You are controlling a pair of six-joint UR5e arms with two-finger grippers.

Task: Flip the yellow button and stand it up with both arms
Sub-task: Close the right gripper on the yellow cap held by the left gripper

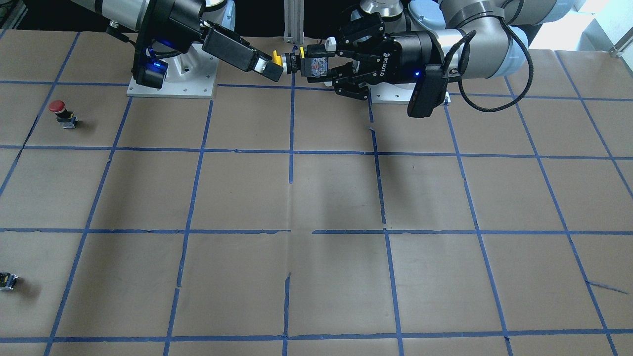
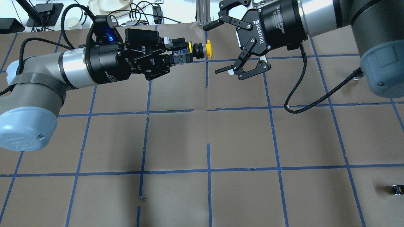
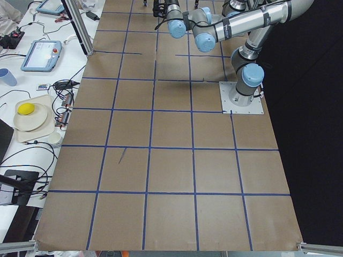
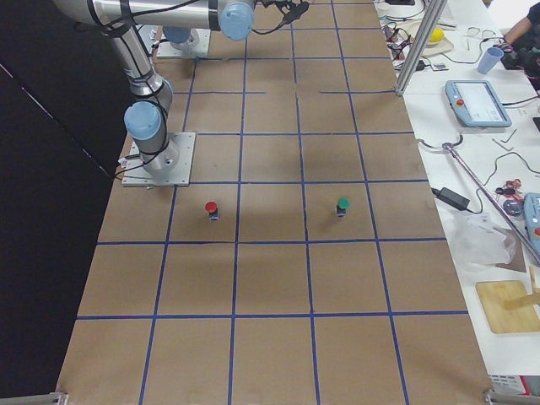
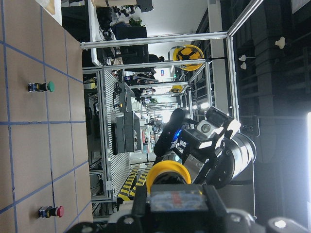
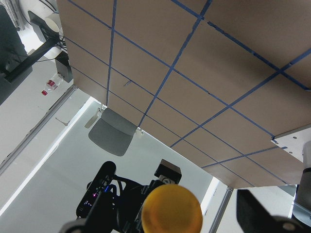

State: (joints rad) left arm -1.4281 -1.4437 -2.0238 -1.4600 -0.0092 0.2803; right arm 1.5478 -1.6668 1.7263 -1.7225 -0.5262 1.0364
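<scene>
My left gripper (image 2: 178, 52) is shut on the black-and-grey body of the yellow button (image 2: 208, 49). It holds the button level in the air over the table's far middle, with the cap pointing at my right gripper. My right gripper (image 2: 213, 49) is open, its fingers (image 2: 224, 68) spread on either side of the cap without touching it. In the front view the cap (image 1: 278, 59) sits by the tip of the right gripper (image 1: 267, 68), with the left gripper (image 1: 316, 65) behind it. The cap also shows in the left wrist view (image 5: 168, 173) and the right wrist view (image 6: 173, 209).
A red-capped button (image 1: 59, 111) stands on the brown paper table (image 2: 240, 138) on my right side. A green-capped button (image 4: 342, 205) stands farther out. Cables and dishes lie past the far edge.
</scene>
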